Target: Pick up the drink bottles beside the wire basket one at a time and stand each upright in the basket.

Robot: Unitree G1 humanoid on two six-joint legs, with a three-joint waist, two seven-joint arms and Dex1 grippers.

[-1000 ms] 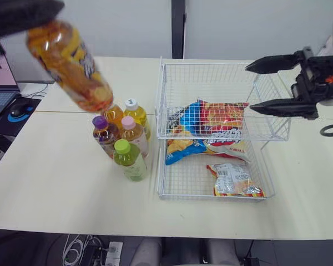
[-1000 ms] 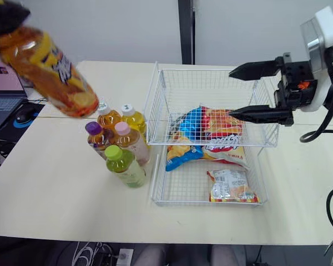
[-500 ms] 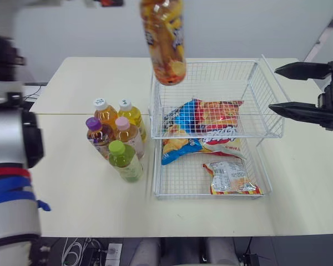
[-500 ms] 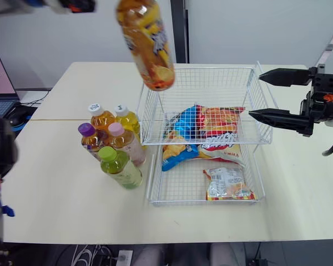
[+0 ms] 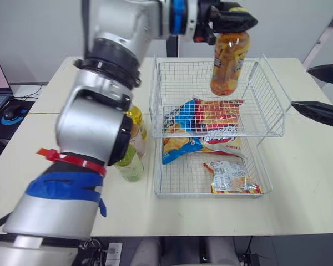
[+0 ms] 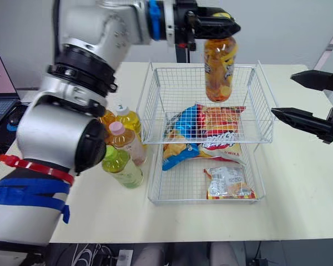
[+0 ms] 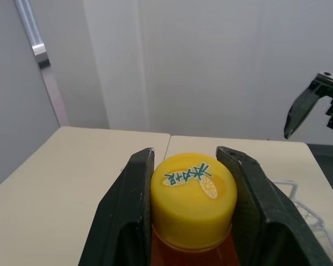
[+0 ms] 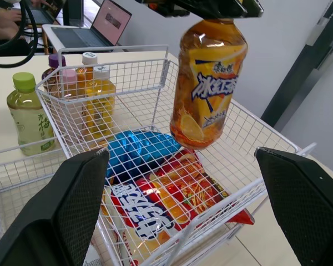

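Moved over the basket (image 5: 172, 94), orange bottle (image 5: 228, 64) hangs from left tool (image 7: 186, 154) (cap (image 7: 193, 194) clamped, wrist view); right tool (image 6: 283, 95) wide.

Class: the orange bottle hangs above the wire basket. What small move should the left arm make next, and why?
Probably lower it straight down. The left hand grips the orange bottle by its cap, roughly upright, above the wire basket, with its bottom not yet down among the snack bags lying there.
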